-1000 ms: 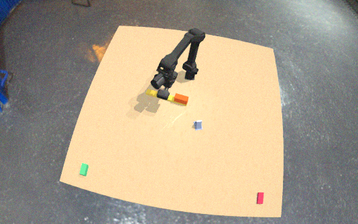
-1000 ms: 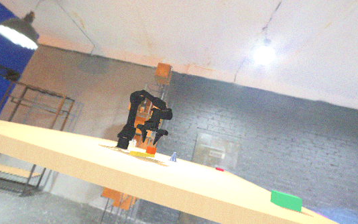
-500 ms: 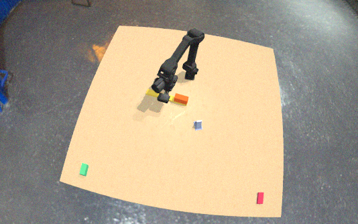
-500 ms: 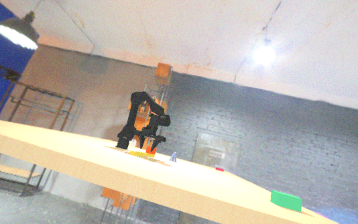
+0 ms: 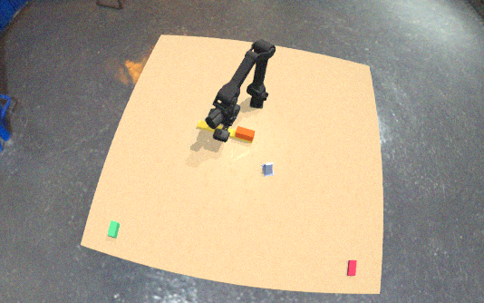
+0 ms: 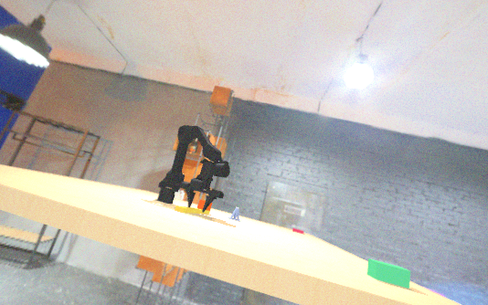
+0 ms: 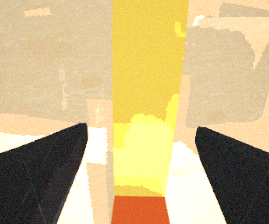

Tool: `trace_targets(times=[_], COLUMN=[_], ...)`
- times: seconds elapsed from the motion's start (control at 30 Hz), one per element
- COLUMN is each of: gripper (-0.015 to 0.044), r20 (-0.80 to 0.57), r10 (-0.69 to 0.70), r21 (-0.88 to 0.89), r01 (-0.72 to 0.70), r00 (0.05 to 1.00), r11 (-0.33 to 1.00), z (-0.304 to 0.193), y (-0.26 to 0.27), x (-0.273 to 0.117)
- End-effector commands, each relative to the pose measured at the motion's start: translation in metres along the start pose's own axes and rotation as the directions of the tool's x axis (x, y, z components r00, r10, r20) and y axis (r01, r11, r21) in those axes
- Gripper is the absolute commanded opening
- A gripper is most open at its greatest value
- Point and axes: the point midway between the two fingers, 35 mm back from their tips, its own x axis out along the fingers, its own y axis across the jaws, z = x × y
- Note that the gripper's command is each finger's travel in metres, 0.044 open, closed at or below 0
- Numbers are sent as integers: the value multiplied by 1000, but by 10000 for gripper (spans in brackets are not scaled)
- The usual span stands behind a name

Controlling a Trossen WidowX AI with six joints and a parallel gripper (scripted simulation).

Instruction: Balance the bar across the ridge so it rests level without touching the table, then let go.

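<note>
The yellow bar (image 5: 202,124) (image 6: 186,210) (image 7: 147,90) lies flat on the table, with an orange-red block (image 5: 245,133) (image 6: 205,205) (image 7: 140,210) on one end. My gripper (image 6: 196,211) (image 7: 142,132) is open, pointing down, with one finger on each side of the bar. In the wrist view a gap shows between each fingertip and the bar. In the top view the arm hides part of the bar. The small blue-grey ridge (image 5: 268,169) (image 6: 235,215) stands on the table, apart from the bar, beyond its block end.
A green block (image 5: 113,229) (image 6: 388,273) lies near one table corner. A red block (image 5: 352,268) (image 6: 298,231) lies near another corner. The arm's base (image 5: 256,101) stands close behind the bar.
</note>
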Motion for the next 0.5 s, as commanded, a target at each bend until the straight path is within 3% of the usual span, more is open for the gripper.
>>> trace_targets(times=[0.0, 0.4, 0.47], gripper=[315, 315, 262], r20=[-7, -7, -2], r10=[-3, -3, -5], r21=[-3, -3, 0], r01=[3, 3, 5], r00=[1000, 1000, 1000], r11=[1000, 1000, 1000], z=[-1, -1, 0], y=[0, 0, -1], x=[4, 4, 3])
